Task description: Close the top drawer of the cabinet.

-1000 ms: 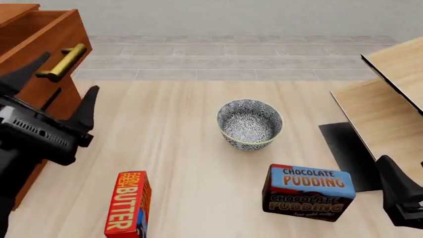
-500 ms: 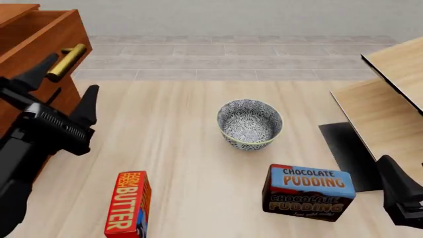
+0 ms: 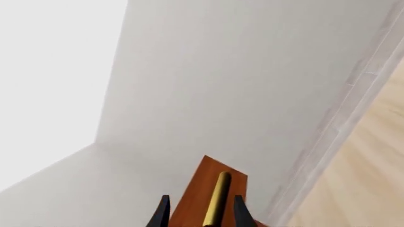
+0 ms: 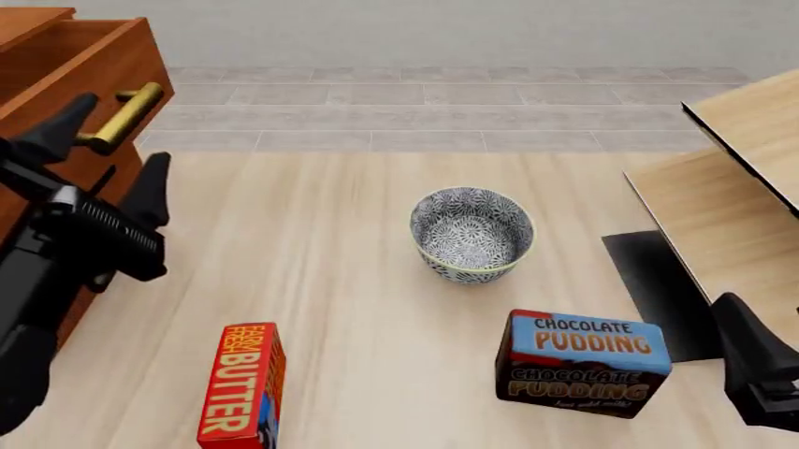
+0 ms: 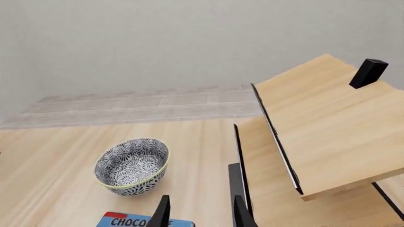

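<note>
Illumination is bright, even and diffuse in all views; shadows are faint and soft-edged; no glare or blur; the wall [image 3: 57, 71] in the left wrist view renders near-white, overexposed.

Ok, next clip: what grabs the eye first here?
The open top drawer of the reddish cabinet at far left, with the left end effector open just before its brass handle. Mid-table sit a patterned bowl, a pudding box and a butter box.
</note>
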